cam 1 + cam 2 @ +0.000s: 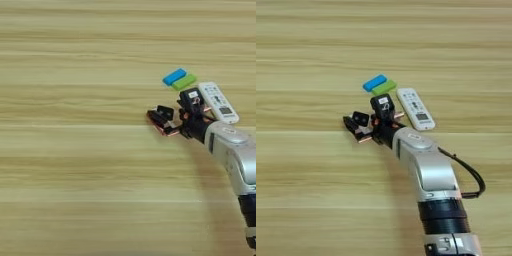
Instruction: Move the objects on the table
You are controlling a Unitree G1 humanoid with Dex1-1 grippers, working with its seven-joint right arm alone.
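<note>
Three objects lie close together right of the table's (75, 165) middle. They are a blue block (174, 76), a green block (184, 82) touching it, and a white button remote (218, 102) just to their right. My right gripper (161, 119) hovers low over bare wood, left of and a little nearer than the remote, pointing left. A black boxy piece with a white mark (383, 103) sits at the gripper's wrist, between the green block and the remote. It belongs to the gripper and is not a loose object.
The silver forearm (428, 170) comes in from the bottom right, with a black cable (473, 182) looping off its side. Bare wood stretches to the left of and behind the gripper.
</note>
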